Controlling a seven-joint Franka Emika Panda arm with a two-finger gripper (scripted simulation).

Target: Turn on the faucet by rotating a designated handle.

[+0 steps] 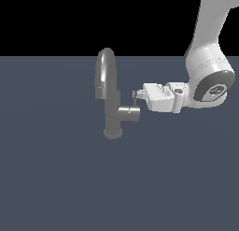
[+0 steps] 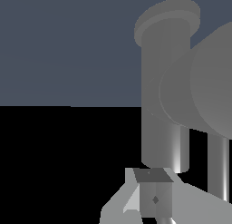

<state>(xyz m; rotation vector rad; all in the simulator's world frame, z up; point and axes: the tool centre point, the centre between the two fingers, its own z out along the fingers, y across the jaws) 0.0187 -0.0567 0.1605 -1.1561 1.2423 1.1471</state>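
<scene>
Where the white arm [image 1: 207, 52] drops in from the upper corner on the exterior view's right, a bend at a rounded joint, then a level reach toward the faucet [image 1: 110, 97]. Below it all, a flat blue-grey surface [image 1: 56, 178] running back to a black background. Near the middle of that surface, the faucet itself, standing upright on its round base: cylindrical body, tall arched spout curving over on the side away from the arm, short horizontal stub sticking out toward the arm. Next in size, the white gripper [image 1: 135, 95], lying horizontal just above the stub's outer end and beside the faucet's body, fingertips pointing at the faucet. Smallest, the handle [image 1: 135, 102], a thin grey rod rising from the end of the stub, its top right at the fingertips. In the wrist view, the faucet [image 2: 165, 91] looming close with base uppermost, the thin rod of the handle [image 2: 218, 166] beside the body, and a finger pad [image 2: 154, 198] in the foreground. Jaws apparently around or against the handle's tip, though whether spread or pinching it, cannot tell from either view.
</scene>
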